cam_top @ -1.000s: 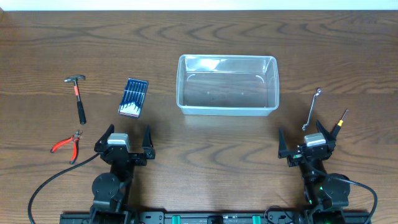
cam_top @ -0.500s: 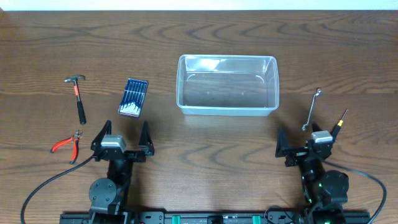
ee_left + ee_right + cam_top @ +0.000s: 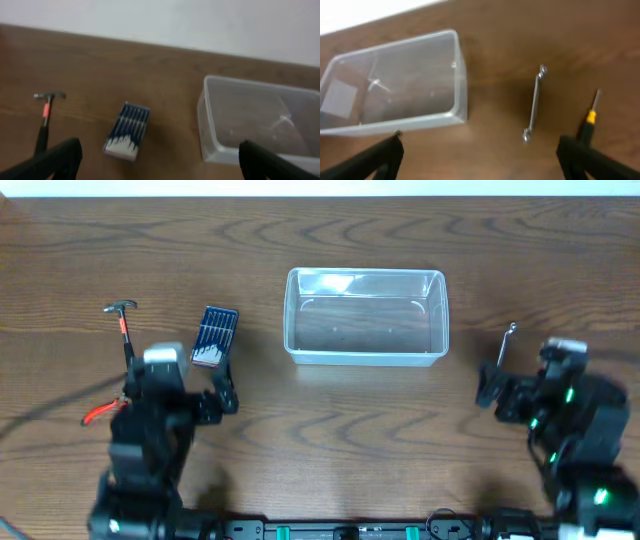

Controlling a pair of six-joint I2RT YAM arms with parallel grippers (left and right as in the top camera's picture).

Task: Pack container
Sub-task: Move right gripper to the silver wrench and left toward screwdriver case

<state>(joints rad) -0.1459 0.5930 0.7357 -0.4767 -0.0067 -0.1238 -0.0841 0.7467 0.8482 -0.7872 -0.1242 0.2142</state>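
Observation:
The clear plastic container [image 3: 292, 315] stands empty at the table's middle; it also shows in the left wrist view [image 3: 202, 117] and the right wrist view [image 3: 462, 97]. My left gripper [image 3: 185, 395] is open and empty, raised above the table in front of the blue screwdriver case [image 3: 214, 335], which also shows in the left wrist view [image 3: 129, 131]. My right gripper [image 3: 525, 385] is open and empty, raised near the silver wrench [image 3: 507, 345]. Its jaws [image 3: 480, 160] frame bare table in front of the wrench [image 3: 534, 102]. The left jaws [image 3: 160, 167] are wide apart.
A hammer [image 3: 122, 320] lies left of the case and shows in the left wrist view [image 3: 44, 122]. Red pliers [image 3: 97, 414] are partly under the left arm. A yellow-and-black screwdriver [image 3: 589, 122] lies right of the wrench, hidden by the right arm in the overhead view.
Both arms have lifted from their low rest pose and moved forward. The left went left toward the tools. The right went right, over the screwdriver. Both grippers stay open.

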